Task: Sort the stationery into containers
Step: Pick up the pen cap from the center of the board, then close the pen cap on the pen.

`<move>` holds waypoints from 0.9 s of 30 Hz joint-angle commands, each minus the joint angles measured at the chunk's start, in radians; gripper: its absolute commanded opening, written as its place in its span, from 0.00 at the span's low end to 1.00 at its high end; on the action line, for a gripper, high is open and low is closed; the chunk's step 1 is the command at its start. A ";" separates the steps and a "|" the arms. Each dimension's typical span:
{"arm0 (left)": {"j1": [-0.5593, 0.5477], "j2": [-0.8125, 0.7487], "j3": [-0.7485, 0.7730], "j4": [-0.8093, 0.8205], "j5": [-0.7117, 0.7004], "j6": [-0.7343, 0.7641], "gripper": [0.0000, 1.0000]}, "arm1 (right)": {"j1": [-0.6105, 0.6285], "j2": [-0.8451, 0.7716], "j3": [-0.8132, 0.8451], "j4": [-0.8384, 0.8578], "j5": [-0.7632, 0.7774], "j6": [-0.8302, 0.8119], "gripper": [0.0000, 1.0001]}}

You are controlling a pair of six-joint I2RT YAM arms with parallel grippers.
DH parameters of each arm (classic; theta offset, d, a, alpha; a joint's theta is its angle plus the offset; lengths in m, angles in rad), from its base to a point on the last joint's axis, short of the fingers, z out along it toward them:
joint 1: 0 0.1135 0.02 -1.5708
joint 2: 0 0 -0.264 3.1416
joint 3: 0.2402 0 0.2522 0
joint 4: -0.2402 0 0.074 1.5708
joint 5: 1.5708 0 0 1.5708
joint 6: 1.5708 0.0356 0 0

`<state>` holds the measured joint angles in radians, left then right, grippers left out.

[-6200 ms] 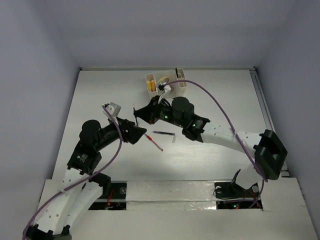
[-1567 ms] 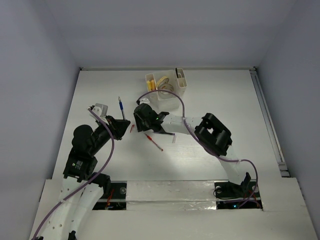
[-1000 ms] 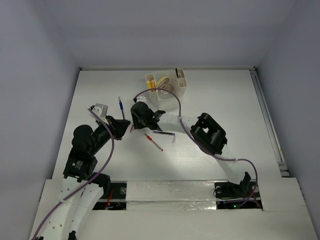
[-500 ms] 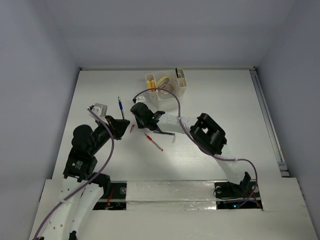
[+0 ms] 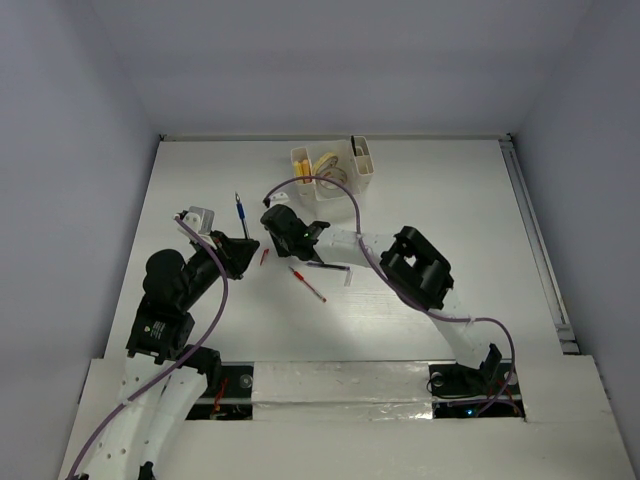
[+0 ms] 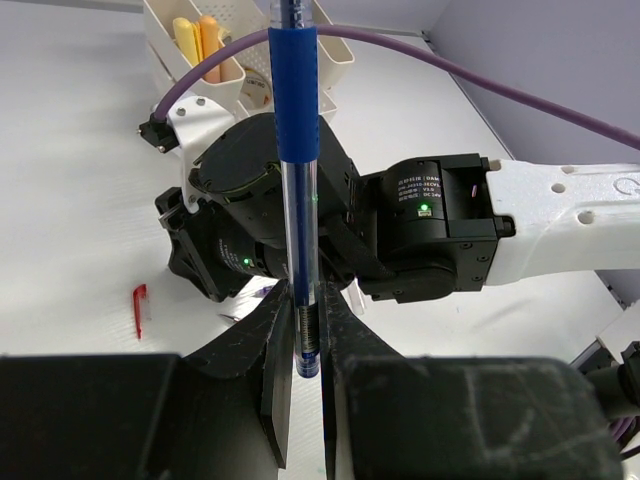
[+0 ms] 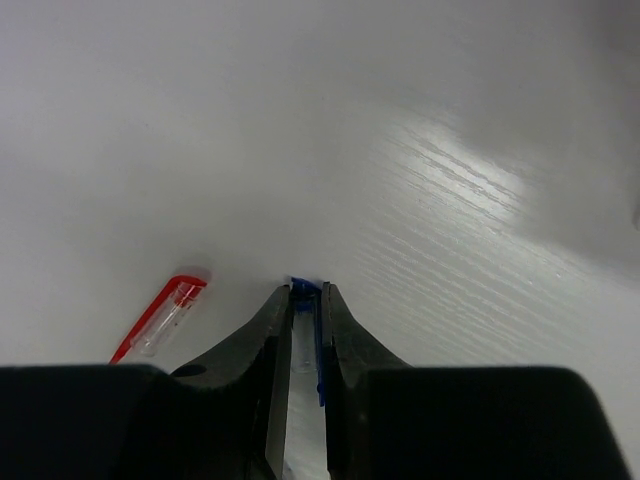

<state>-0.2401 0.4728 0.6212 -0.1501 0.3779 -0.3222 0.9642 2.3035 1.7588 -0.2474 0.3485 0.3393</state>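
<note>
One white organizer [image 5: 366,166] stands at the far edge of the table [image 5: 450,220], with two yellow-orange sticks [image 6: 198,40] upright in its left side slot. There are three pens. The blue pen [image 6: 297,150], clear-barrelled with a blue grip, is pinched by its end in the left gripper [image 6: 300,345]. The red pen [image 5: 308,284] and black pen [image 5: 328,266] lie flat mid-table. One red cap [image 7: 160,318] lies nearby. Only the right wrist view shows the right gripper [image 7: 305,330] closed narrowly on a small blue-tipped clear piece [image 7: 305,290].
</note>
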 commanded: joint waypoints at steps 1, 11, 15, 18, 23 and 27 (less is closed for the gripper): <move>0.007 -0.007 0.015 0.041 0.009 0.009 0.00 | 0.005 -0.013 -0.025 -0.055 0.000 -0.011 0.00; 0.007 0.019 0.015 0.053 0.041 0.000 0.00 | -0.025 -0.381 -0.393 0.482 -0.146 0.053 0.00; 0.007 0.047 0.005 0.087 0.102 -0.030 0.00 | -0.025 -0.492 -0.507 0.640 -0.177 0.090 0.00; 0.007 0.072 -0.009 0.124 0.159 -0.060 0.00 | -0.025 -0.571 -0.545 0.692 -0.166 0.102 0.00; 0.007 0.107 -0.020 0.144 0.210 -0.069 0.00 | -0.025 -0.645 -0.561 0.801 -0.169 0.113 0.00; 0.007 0.119 -0.029 0.144 0.231 -0.071 0.00 | -0.025 -0.665 -0.544 0.875 -0.169 0.168 0.00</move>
<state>-0.2401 0.5869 0.6033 -0.0708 0.5556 -0.3798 0.9363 1.6676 1.2087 0.4824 0.1802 0.4568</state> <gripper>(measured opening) 0.073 0.196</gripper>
